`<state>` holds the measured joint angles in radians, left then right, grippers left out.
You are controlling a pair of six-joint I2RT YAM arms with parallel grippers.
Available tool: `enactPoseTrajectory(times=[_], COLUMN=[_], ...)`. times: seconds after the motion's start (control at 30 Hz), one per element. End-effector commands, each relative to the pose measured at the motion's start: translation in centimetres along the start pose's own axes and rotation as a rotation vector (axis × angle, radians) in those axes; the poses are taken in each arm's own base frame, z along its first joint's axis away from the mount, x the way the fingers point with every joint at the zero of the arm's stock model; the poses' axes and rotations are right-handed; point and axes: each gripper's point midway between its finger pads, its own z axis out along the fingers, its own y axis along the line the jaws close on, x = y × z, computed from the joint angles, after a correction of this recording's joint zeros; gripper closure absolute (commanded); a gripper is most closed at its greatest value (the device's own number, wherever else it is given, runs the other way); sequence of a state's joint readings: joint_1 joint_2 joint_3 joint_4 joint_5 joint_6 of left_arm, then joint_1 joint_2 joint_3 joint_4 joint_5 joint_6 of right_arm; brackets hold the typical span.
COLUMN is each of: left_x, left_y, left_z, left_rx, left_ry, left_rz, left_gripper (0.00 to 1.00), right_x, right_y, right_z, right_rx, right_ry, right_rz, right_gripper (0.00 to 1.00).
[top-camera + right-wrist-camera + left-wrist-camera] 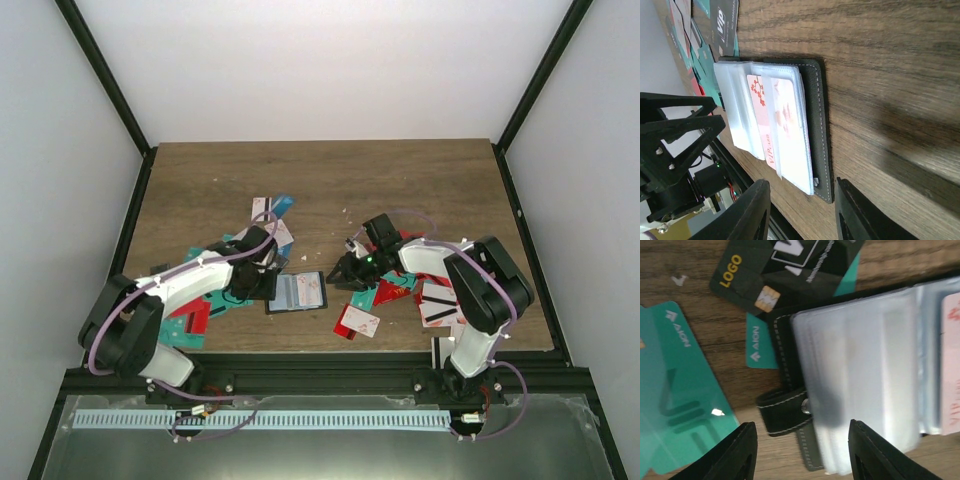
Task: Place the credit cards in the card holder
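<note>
Loose flat plastic credit cards [200,312] in teal, red and black lie toward the near-left corner of the brown wooden counter [330,180]. My left claw [802,426] hangs just past them, fingers spread, pinching nothing. The small black folding card holder [297,292] lies open by the middle of the near edge. Its snap strap [782,412] and clear sleeves [860,365] sit under my left claw's gap. A pink-and-white card [775,115] is in one sleeve. My right claw [800,182] waits just beside the holder's right edge, spread and empty. More cards [425,295] scatter toward the near-right corner.
</note>
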<state>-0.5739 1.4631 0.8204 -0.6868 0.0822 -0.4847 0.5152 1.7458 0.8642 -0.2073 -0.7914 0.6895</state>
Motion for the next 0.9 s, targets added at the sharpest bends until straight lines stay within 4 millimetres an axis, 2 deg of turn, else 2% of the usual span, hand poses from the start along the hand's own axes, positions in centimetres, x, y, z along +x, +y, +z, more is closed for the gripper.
enactPoseTrajectory(times=[0.0, 0.13, 0.47, 0.63, 0.87], left_x=[-0.1, -0.2, 0.1, -0.8, -1.3], left_y=[2.2, 2.3, 2.3, 1.3, -1.7], left_z=[-0.2, -0.1, 1.6, 2.2, 2.4], left_rx=[-0.111, -0.112, -0.12, -0.085, 0.031], left_ry=[0.003, 0.008, 0.056, 0.055, 0.07], left_rz=[0.062, 0.071, 0.08, 0.102, 0.153], left_gripper=[0.49, 0.51, 0.6, 0.64, 0.8], right_x=[0.3, 0.5, 0.4, 0.6, 0.4], right_y=[1.2, 0.9, 0.9, 0.7, 0.5], right_z=[-0.5, -0.5, -0.3, -0.3, -0.5], right_rx=[-0.011, -0.004, -0.005, -0.002, 0.022], right_ry=[0.003, 0.006, 0.013, 0.019, 0.013], right_rz=[-0.037, -0.033, -0.027, -0.023, -0.039], right_gripper=[0.62, 0.61, 0.61, 0.61, 0.61])
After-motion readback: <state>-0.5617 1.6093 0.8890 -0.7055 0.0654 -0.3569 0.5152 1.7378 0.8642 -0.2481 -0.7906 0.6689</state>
